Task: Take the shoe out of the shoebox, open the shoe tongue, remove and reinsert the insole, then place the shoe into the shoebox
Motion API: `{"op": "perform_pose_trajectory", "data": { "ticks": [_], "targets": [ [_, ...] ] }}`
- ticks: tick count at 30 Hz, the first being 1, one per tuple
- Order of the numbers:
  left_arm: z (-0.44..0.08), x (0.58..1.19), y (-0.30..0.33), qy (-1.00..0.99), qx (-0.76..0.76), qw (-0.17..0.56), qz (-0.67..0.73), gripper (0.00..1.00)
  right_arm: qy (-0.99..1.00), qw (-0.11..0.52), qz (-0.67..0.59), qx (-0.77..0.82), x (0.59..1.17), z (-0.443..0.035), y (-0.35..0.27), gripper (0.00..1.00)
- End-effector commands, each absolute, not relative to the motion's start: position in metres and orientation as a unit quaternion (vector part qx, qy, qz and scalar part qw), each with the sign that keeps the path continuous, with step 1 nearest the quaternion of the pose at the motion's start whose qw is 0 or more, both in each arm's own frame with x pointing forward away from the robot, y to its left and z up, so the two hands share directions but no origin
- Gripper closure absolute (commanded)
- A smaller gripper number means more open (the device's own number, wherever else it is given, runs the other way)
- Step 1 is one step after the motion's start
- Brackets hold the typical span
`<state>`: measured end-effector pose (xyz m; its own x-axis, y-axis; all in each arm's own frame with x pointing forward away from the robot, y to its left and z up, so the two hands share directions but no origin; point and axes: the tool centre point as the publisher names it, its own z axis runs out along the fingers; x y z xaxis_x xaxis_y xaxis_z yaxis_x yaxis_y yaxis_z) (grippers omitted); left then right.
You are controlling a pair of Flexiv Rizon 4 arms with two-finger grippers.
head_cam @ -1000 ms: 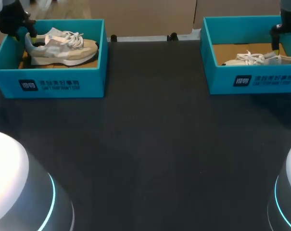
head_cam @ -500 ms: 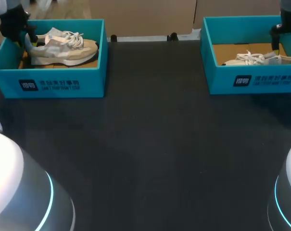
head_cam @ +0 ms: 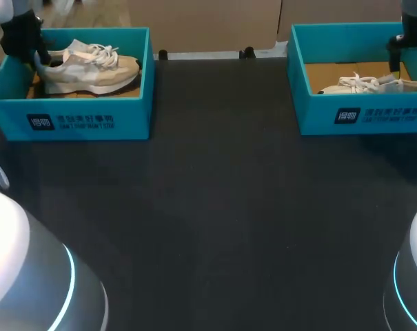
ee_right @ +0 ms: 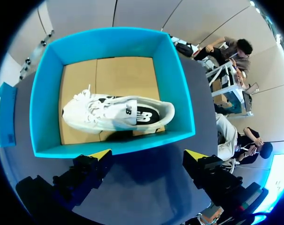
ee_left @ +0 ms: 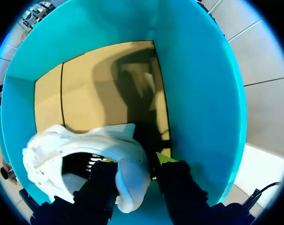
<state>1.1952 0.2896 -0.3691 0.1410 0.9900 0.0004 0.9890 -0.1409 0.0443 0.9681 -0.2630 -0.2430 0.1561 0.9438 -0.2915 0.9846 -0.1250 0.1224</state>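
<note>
— Logged the large items first?

— Confirmed. Noted the dark table [head_cam: 222, 207], then left shoebox [head_cam: 91, 121] at its far left corner and right shoebox [head_cam: 363, 114] at its far right corner, well apart. Recorded both as teal outside, with tan cardboard floors.

— Located the shoes?

— Located. Found beige shoe [head_cam: 91, 69] inside left shoebox, toe toward the table's middle, heel at the box's left end. Found white shoe [head_cam: 370, 85] on its sole inside right shoebox, laces toward the table's middle, nearer the box's near wall than its far wall.

— Checked the grippers?

— Checked. Saw left gripper [ee_left: 134, 160] down inside left shoebox at the heel of beige shoe. Noted one finger inside the shoe opening and the other outside the heel, both pressed against the heel collar and clamped narrowly on it. Saw right gripper [ee_right: 149, 154] held above right shoebox near the heel end of white shoe, fingers spread wide, gripping nothing, clear of the shoe.
</note>
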Motion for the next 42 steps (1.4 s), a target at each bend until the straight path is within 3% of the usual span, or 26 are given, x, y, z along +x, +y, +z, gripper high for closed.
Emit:
{"op": "perform_pose_trajectory", "data": {
  "ticks": [1, 12, 34, 42],
  "targets": [
    [-0.369, 1.197, 0.289, 0.655, 0.755, 0.013, 0.013, 1.00, 0.645, 0.144, -0.070, 0.747, 0.967, -0.243, -0.263, 0.00],
    [-0.346, 1.193, 0.293, 0.652, 0.758, 0.023, 0.007, 1.00, 0.645, 0.144, -0.070, 0.747, 0.967, -0.243, -0.263, 0.00],
    [-0.243, 1.168, 0.306, 0.668, 0.742, 0.042, 0.030, 1.00, 0.645, 0.144, -0.070, 0.747, 0.967, -0.243, -0.263, 0.00],
    [-0.240, 1.168, 0.307, 0.670, 0.740, 0.044, 0.033, 1.00, 0.645, 0.144, -0.070, 0.747, 0.967, -0.243, -0.263, 0.00]
  ]
}}
